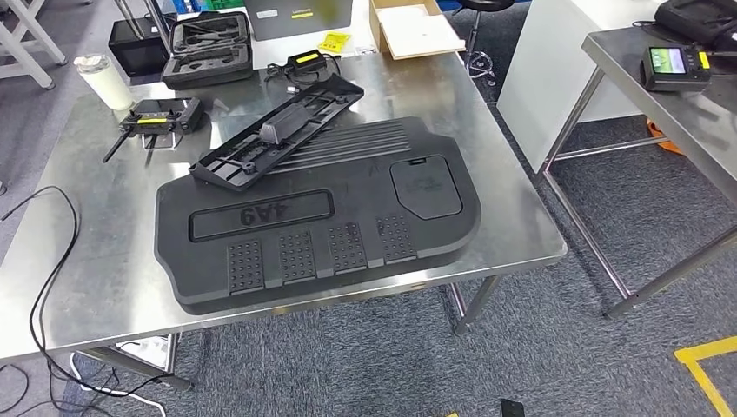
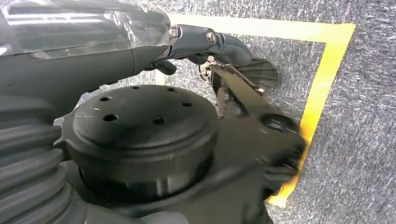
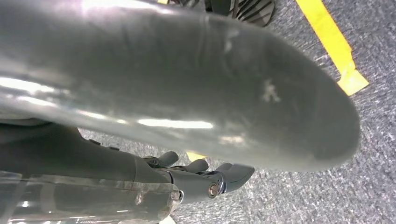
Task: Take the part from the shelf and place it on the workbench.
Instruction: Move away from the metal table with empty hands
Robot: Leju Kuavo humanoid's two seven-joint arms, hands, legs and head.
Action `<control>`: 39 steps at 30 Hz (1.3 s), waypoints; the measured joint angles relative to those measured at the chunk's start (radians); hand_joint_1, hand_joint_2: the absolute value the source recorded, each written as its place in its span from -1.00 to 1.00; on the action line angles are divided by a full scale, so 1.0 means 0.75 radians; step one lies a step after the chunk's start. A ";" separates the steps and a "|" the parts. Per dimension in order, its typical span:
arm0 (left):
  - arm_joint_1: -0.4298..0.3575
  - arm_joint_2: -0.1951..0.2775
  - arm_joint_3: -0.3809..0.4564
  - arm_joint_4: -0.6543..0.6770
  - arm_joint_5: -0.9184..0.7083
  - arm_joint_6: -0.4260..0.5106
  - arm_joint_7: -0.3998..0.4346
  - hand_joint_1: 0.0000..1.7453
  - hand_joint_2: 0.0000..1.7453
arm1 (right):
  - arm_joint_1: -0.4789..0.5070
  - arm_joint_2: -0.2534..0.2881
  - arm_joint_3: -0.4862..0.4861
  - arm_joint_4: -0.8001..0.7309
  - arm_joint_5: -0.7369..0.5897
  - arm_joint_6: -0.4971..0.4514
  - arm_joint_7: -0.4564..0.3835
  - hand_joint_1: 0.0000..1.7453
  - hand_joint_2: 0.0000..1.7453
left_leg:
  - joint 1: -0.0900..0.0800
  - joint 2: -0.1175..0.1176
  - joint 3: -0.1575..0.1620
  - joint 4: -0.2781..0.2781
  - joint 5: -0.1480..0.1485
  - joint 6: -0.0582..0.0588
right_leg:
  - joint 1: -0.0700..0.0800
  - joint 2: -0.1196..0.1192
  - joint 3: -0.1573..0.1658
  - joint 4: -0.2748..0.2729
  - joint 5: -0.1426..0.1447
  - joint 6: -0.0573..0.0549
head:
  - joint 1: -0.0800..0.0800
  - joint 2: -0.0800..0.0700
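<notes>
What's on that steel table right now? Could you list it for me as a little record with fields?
table: steel workbench, on grey carpet
biggest thing: large black plastic panel lying flat, marked 4A9
on top of it: long black bracket, resting partly across the panel's far edge
far left: white tumbler and a black controller
far edge: open black case and a cardboard box
loose cable: black cable draped off the left side
second table: to the right, holding a small screen device
</notes>
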 joint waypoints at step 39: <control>-0.017 0.001 -0.038 -0.046 0.007 0.021 0.018 -1.00 1.00 | 0.000 -0.004 0.069 0.002 -0.036 0.004 -0.005 -1.00 -1.00 | -0.002 0.005 0.129 -0.296 0.115 0.041 | -0.013 0.002 -0.001 0.017 -0.009 0.069 | 0.002 0.000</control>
